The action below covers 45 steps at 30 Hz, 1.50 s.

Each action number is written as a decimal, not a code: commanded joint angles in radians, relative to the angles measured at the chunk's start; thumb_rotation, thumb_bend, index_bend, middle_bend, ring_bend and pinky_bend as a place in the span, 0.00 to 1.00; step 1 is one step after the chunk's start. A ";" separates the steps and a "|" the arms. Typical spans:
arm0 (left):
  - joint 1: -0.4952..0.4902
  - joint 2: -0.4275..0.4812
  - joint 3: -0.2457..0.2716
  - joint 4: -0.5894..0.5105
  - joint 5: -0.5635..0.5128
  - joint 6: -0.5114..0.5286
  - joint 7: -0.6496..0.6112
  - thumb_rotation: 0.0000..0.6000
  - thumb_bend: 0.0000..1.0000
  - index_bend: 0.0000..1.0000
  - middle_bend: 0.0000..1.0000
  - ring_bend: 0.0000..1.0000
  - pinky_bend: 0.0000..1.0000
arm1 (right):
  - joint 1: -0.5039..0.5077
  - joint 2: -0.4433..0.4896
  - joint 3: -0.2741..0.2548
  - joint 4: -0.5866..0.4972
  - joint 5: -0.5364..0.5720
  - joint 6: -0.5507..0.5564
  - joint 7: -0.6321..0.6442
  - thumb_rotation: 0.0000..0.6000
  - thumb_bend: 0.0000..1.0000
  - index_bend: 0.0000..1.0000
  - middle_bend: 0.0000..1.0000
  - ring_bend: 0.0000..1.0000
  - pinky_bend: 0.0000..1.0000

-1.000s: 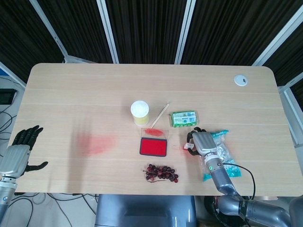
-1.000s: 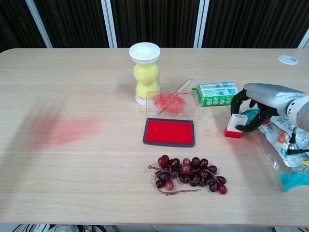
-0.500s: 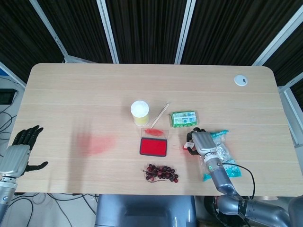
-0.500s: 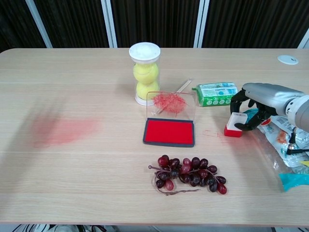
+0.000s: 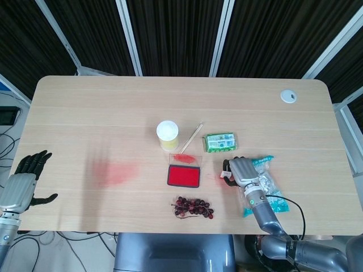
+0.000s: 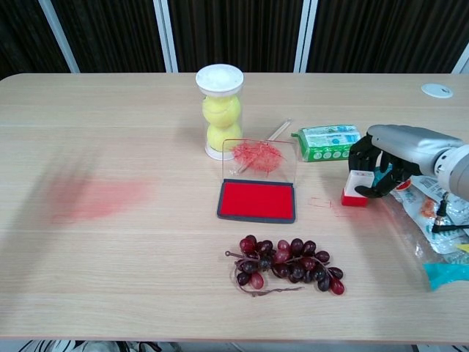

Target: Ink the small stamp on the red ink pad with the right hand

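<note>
So far we have our right robot hand (image 6: 381, 170) grasping the small stamp (image 6: 357, 188), which stands on the bench (image 6: 146, 279) right of the open red ink pad (image 6: 257, 200); lifting, carrying and inking remain. Our left robot hand (image 5: 25, 178) is released. Farther, a clear tube (image 6: 219, 114) contains yellow tennis balls.

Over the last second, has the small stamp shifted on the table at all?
No. The small stamp sits where it was, right of the red ink pad and below the green packet; only the right hand's fingers have closed around it.
</note>
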 commanded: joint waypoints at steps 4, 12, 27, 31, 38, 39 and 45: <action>0.000 0.000 0.000 0.000 -0.001 -0.001 0.000 1.00 0.05 0.00 0.00 0.00 0.00 | -0.001 0.010 -0.002 -0.012 -0.020 -0.002 0.019 1.00 0.64 0.72 0.59 0.42 0.40; -0.001 0.000 0.000 0.000 -0.001 -0.001 -0.001 1.00 0.05 0.00 0.00 0.00 0.00 | 0.002 0.036 -0.001 -0.060 -0.106 0.004 0.082 1.00 0.64 0.75 0.61 0.45 0.44; -0.001 0.000 0.001 0.000 -0.001 -0.002 -0.003 1.00 0.05 0.00 0.00 0.00 0.00 | 0.032 0.020 0.009 -0.048 -0.252 0.011 0.205 1.00 0.64 0.77 0.63 0.49 0.56; -0.002 0.001 0.001 -0.001 -0.002 -0.003 -0.005 1.00 0.05 0.00 0.00 0.00 0.00 | 0.045 -0.002 0.011 -0.025 -0.258 0.000 0.211 1.00 0.64 0.77 0.63 0.49 0.56; -0.003 0.002 0.001 -0.003 -0.004 -0.006 -0.007 1.00 0.05 0.00 0.00 0.00 0.00 | 0.066 -0.039 0.006 0.003 -0.278 -0.012 0.211 1.00 0.64 0.77 0.63 0.49 0.56; -0.003 0.002 0.001 -0.003 -0.004 -0.006 -0.007 1.00 0.05 0.00 0.00 0.00 0.00 | 0.070 -0.048 0.008 0.010 -0.277 -0.014 0.210 1.00 0.64 0.77 0.63 0.49 0.56; -0.003 0.003 0.001 -0.004 -0.005 -0.007 -0.008 1.00 0.05 0.00 0.00 0.00 0.00 | 0.090 -0.088 0.022 0.038 -0.260 -0.027 0.197 1.00 0.64 0.78 0.63 0.49 0.56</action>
